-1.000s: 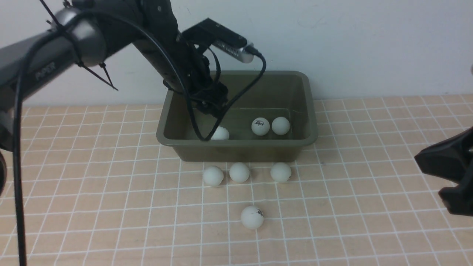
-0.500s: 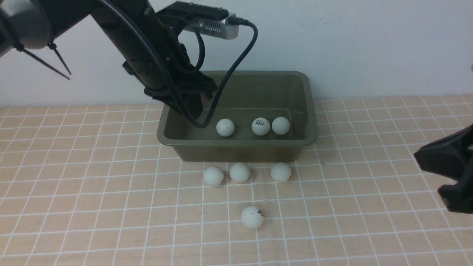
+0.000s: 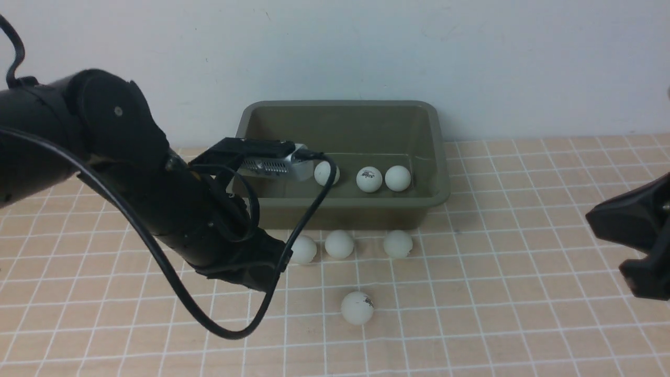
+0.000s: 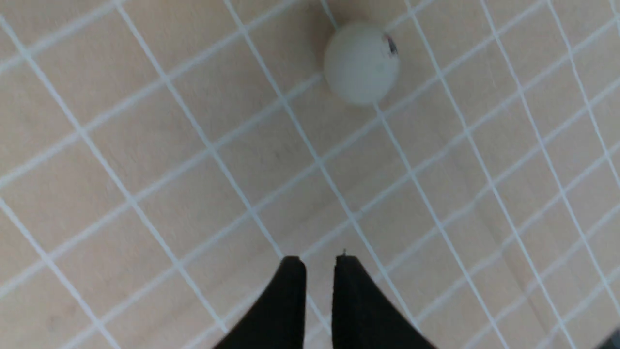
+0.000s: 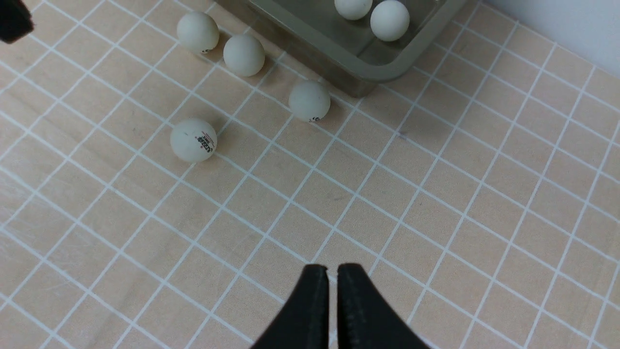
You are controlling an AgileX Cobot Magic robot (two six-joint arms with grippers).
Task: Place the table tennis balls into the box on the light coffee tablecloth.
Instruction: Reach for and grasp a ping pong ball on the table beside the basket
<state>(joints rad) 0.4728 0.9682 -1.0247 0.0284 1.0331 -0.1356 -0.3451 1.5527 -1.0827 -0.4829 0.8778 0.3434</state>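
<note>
1. Table tennis balls (image 3: 339,244) lie in two groups in the front view. Three sit inside the box (image 3: 356,214) on its floor, and the leftmost is partly covered by the wrist camera (image 3: 272,165) of the left arm (image 3: 157,209). Three more form a row on the light coffee tablecloth (image 3: 523,314), just in front of the box. A marked ball (image 3: 357,307) lies alone, nearer the robot. The box stands at the back of the cloth, by the white wall (image 3: 471,52). The left arm slants down over the cloth, and its dark tip is just beside the left end of the row. How far its jaws stand apart cannot be told from this side.

2. In the left wrist view, the left gripper (image 4: 319,261) has its jaws drawn almost together, with only a thin slit between them and nothing in it. It hangs over bare cloth. The marked ball lies ahead of the fingertips and apart from them.

3. In the right wrist view, the right gripper (image 5: 332,271) has its jaws pressed close, with barely a hairline between them, and it is empty. It is over the cloth, well apart from every ball. Four balls lie on the cloth, one of them near the box's corner. Two balls show inside the box.
</note>
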